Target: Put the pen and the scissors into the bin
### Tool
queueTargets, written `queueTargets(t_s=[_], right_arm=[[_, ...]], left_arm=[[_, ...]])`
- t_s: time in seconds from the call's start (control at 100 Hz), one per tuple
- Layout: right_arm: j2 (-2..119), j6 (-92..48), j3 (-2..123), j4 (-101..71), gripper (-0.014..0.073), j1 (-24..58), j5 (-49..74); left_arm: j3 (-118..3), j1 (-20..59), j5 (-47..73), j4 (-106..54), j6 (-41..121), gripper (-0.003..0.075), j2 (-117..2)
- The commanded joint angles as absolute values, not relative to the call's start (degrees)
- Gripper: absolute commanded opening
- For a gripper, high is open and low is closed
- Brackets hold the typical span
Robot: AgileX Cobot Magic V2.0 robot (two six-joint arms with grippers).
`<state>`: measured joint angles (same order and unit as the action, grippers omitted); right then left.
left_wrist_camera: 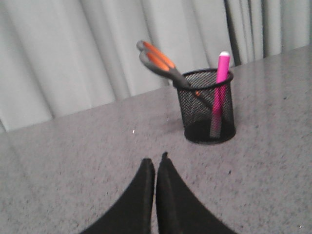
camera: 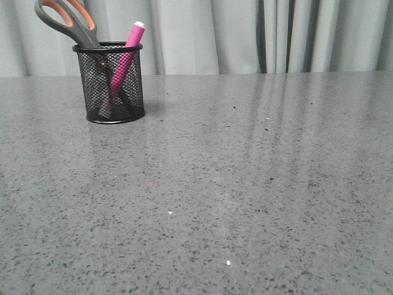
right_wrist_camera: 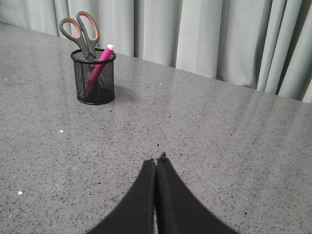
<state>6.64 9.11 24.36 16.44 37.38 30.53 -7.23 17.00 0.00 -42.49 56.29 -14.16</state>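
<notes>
The bin [camera: 115, 83] stood upright on the grey table [camera: 245, 184], far back on the left side, close to the grey curtain [camera: 245, 34]. The pen [camera: 126, 58] was inside the bin, leaning, with its white tip poking out over the rim. The scissors [camera: 67, 21] were in the bin too, blades down, and the 2 grey and orange handles stuck out and tilted to the left. The left gripper [left_wrist_camera: 156, 163] was above the table, well apart from the bin, with its jaws pressed together and nothing between them. The right gripper [right_wrist_camera: 157, 161] was the same, jaws together and holding nothing.
</notes>
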Motion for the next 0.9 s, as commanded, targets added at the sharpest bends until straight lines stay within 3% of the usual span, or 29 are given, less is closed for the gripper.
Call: queueTargets(t_s=[0.0, 0.06, 0.18, 0.52, 0.89], right_arm=[[7.9, 9.2, 25.7, 17.2, -0.0069, 37.1, 26.9], [7.9, 9.2, 25.7, 17.2, -0.0069, 37.1, 26.9], [7.9, 9.2, 25.7, 17.2, -0.0069, 37.1, 26.9], [7.9, 9.2, 25.7, 17.2, -0.0069, 37.1, 26.9], [7.9, 9.2, 25.7, 17.2, -0.0069, 37.1, 26.9]], left_arm=[[-5.3, 14.4, -3.9, -13.6, 23.9, -0.0019, -13.7], [-2.9, 12.5, -3.8, -4.7, 12.6, -0.0019, -13.0], [2.4, 8.9, -3.8, -4.4, 5.3, -0.0019, -10.6], [2.6, 4.2, 15.6, -4.5, 5.3, -0.0019, 0.3], [2.6, 4.2, 15.9, -5.1, 5.3, -0.0019, 1.8]])
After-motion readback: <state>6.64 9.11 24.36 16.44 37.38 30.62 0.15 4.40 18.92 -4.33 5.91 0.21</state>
